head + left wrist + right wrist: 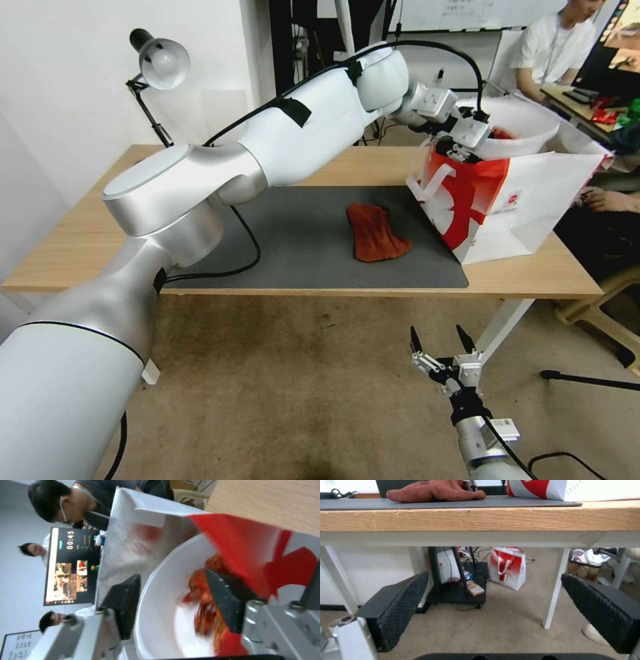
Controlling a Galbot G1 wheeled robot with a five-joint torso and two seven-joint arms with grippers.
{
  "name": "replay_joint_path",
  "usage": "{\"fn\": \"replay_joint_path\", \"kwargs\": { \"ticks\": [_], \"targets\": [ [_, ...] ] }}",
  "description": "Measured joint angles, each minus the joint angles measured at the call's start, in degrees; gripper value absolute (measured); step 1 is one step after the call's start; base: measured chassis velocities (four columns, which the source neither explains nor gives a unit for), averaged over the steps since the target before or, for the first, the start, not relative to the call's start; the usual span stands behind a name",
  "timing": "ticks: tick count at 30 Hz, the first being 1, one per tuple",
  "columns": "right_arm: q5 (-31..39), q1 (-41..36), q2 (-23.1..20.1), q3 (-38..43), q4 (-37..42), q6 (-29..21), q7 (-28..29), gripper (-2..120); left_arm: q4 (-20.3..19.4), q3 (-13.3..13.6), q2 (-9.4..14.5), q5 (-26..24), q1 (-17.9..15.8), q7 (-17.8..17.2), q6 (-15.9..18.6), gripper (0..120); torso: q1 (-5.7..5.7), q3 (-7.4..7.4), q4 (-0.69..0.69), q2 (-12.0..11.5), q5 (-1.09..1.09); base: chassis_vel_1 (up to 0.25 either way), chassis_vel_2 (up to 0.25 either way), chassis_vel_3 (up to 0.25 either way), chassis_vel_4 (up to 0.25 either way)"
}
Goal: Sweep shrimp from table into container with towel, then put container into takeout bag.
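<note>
While reaching far across the counter point(80, 227), left gripper point(467, 143) opening around the rim of the container point(527, 123), one finger point(123, 605) outside the white wall and the other inside the bowl. Container at the open mouth of the takeout bag point(527, 200), partly behind the bag's red panel; whether resting inside or just above the opening, hard to say from the blurred wrist view. Shrimp point(206, 597) piled red-orange in the bowl, next to the inner finger. Takeout bag standing upright at the right end of the counter, one corner on the dark grey mat point(300, 233), white loop handle hanging down the red side. Towel point(373, 232) lying crumpled on the mat, near the bag but apart from it, touched by nothing. Right gripper point(440, 340) parked low in front of the counter edge, below the tabletop, jaws apart and holding nothing, pointed level and forward. Second red-and-white paper bag point(506, 567) standing on the floor under the counter.
</note>
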Motion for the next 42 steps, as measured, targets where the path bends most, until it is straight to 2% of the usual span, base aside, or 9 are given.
{"fn": "replay_joint_path", "kwargs": {
  "ticks": [10, 16, 17, 18, 20, 31, 37, 40, 42],
  "targets": [
    [0.0, -0.2, 0.1, -0.1, 0.1, 0.0, -0.1, 100, -1.6, 1.4, 0.9, -9.7, 0.2, -10.0, 4.8, 88, 0.0, 0.0, 0.0, 0.0, 0.0, 0.0, 0.0, 0.0, 0.0],
    [-0.2, -0.3, 0.2, -0.2, 0.2, 0.0, -0.2, 100, -11.0, 7.4, 3.4, -39.2, 1.0, -38.0, 18.9, 100, 0.0, 0.0, -0.01, 0.0, 0.0, 0.0, 0.0, 0.0, 0.0],
    [-0.2, -0.2, 0.2, -0.3, 0.3, 0.0, -0.2, 100, -14.1, 7.1, 3.7, -48.9, 2.2, -47.5, 24.1, 100, 0.0, 0.0, -0.01, 0.0, 0.0, 0.0, 0.0, 0.0, 0.0],
    [-0.2, -0.2, 0.2, -0.3, 0.3, 0.0, -0.2, 100, -14.1, 7.1, 3.7, -48.9, 2.2, -47.5, 24.1, 100, 0.0, 0.0, -0.01, 0.0, 0.0, 0.0, 0.0, 0.0, 0.0],
    [-0.2, 0.0, 0.2, -0.5, 0.3, 0.0, -0.3, 100, -18.4, 2.9, 3.5, -66.5, 4.8, -57.9, 31.3, 100, 0.01, 0.0, 0.0, 0.0, 0.0, 0.0, 0.0, 0.0, 0.0],
    [-0.2, -0.6, 0.1, -0.4, 0.8, 0.0, -0.4, 100, -21.7, -2.6, 3.1, -81.4, 7.4, -61.9, 33.6, 100, 0.01, 0.0, -0.02, 0.0, 0.0, 0.0, 0.0, 0.0, 0.0],
    [-0.2, -1.7, -0.1, 0.5, 2.5, 0.0, -0.3, 100, -34.0, -3.6, 12.6, -81.3, 12.1, -64.0, 31.2, 100, 0.01, 0.0, -0.05, 0.0, 0.0, 0.0, 0.0, 0.0, 0.0],
    [0.4, -2.5, -0.8, 1.2, 4.3, 0.1, -0.1, 100, -45.5, -7.7, 25.8, -77.7, 21.3, -67.3, 30.0, 100, 0.01, 0.01, 0.05, 0.0, -0.07, 0.0, 0.0, 0.0, 0.0],
    [0.5, -2.7, -0.8, 1.3, 4.9, 0.1, 0.0, 100, -48.7, -9.4, 28.9, -76.1, 24.4, -67.9, 29.9, 100, 0.02, 0.01, 0.08, 0.0, -0.08, 0.0, 0.0, 0.0, 0.0]
  ]
}}
